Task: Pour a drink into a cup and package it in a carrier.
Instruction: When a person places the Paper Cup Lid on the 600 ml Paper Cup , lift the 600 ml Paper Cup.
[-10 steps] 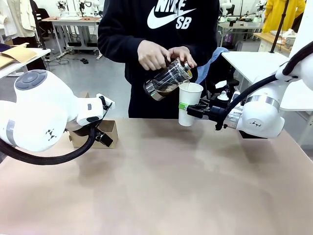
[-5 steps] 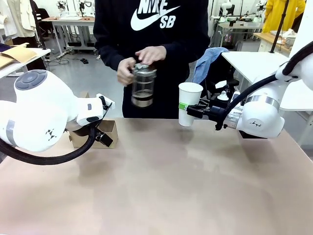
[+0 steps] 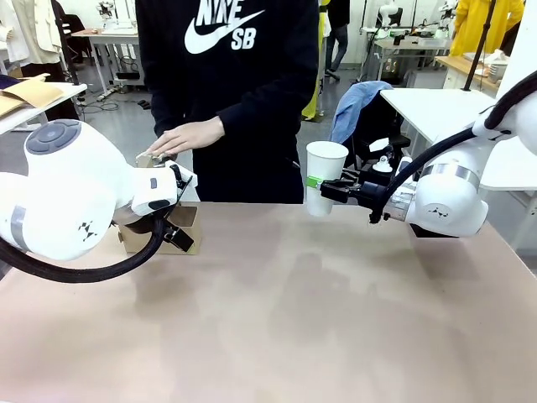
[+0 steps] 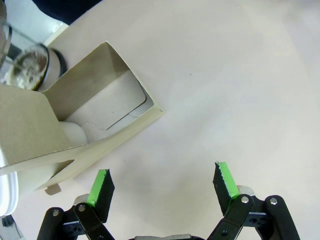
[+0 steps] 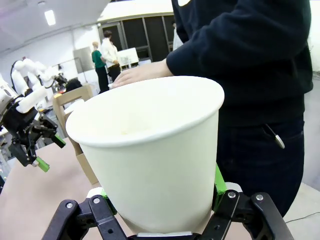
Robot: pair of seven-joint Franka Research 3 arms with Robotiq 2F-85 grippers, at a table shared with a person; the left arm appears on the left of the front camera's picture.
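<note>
While our right gripper is clamping the white paper cup at the far edge of the table, our left gripper is hanging open beside the brown cardboard carrier near the far left corner.

A lab workroom: cluttered work tables across a grey floor.

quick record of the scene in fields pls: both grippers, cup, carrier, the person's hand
left gripper: open, holding nothing, above the table beside the carrier
right gripper: shut on the cup, gripping its lower half
cup: white paper, upright, near the table's far edge; fill level cannot be told
carrier: brown cardboard, on the table by the left arm
person's hand: palm down behind the left arm, above the carrier; what lies under it is hidden
</note>
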